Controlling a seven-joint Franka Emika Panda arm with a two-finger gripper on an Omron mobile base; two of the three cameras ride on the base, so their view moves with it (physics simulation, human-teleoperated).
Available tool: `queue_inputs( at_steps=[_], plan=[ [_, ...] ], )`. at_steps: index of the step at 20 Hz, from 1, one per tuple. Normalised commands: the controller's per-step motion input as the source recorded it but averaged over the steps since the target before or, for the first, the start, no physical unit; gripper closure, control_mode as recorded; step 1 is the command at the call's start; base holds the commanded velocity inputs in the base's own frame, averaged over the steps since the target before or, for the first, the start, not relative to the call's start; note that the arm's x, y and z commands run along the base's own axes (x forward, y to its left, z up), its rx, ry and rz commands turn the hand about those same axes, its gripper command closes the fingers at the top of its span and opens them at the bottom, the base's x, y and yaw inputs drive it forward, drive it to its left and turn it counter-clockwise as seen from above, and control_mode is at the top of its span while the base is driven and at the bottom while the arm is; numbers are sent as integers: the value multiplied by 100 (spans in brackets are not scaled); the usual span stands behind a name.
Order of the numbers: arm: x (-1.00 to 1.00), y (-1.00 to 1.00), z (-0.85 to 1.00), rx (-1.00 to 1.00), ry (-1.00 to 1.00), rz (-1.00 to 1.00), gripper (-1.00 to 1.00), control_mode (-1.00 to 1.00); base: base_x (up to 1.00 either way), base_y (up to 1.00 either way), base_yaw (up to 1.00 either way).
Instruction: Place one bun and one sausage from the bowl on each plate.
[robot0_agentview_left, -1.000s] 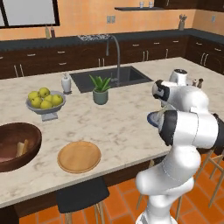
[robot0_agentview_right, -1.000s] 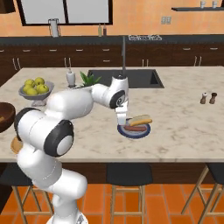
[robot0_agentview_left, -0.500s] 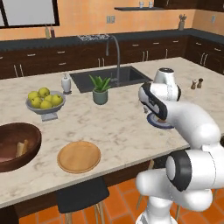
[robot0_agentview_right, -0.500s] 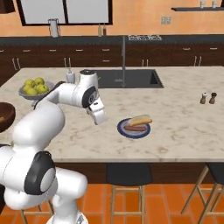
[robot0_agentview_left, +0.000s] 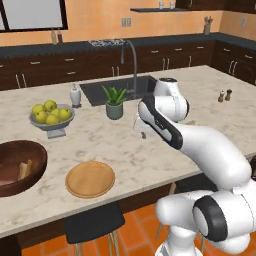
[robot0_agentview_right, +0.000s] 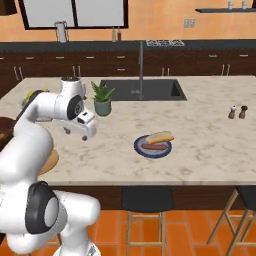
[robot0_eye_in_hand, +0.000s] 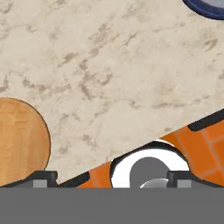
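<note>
The dark wooden bowl (robot0_agentview_left: 16, 150) sits at the counter's left end, with a tan bun (robot0_agentview_left: 25, 169) showing inside. The tan wooden plate (robot0_agentview_left: 90, 178) (robot0_eye_in_hand: 19, 140) lies bare to the right of the bowl. A blue plate (robot0_agentview_right: 139, 148) (robot0_eye_in_hand: 205, 8) holds one bun (robot0_agentview_right: 160, 137) and one sausage (robot0_agentview_right: 154, 147). My gripper (robot0_agentview_left: 141, 132) (robot0_agentview_right: 85, 133) (robot0_eye_in_hand: 109, 178) hangs open and empty over bare counter between the two plates. Its fingertips (robot0_eye_in_hand: 41, 176) stand wide apart.
A grey pedestal bowl of yellow-green fruit (robot0_agentview_left: 51, 117), a soap bottle (robot0_agentview_left: 75, 95), a potted plant (robot0_agentview_left: 115, 102) and the sink with its faucet (robot0_agentview_left: 131, 55) stand behind. Salt and pepper shakers (robot0_agentview_right: 237, 111) are at the far right. Stools stand below the counter's front edge.
The arm has swung left along the counter, away from the blue plate with its bun and sausage. The gripper has stayed open and empty.
</note>
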Motion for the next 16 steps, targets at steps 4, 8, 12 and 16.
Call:
queue_inputs(
  at_steps=[4,8,12,16],
  plan=[
    [0,0,0,0,0,0,-100,100,-57,95,33],
    [0,0,0,0,0,0,-100,100,0,100,23],
    [0,0,0,0,0,0,-100,100,11,100,10],
    [0,0,0,0,0,0,-100,100,26,100,0]
  ],
)
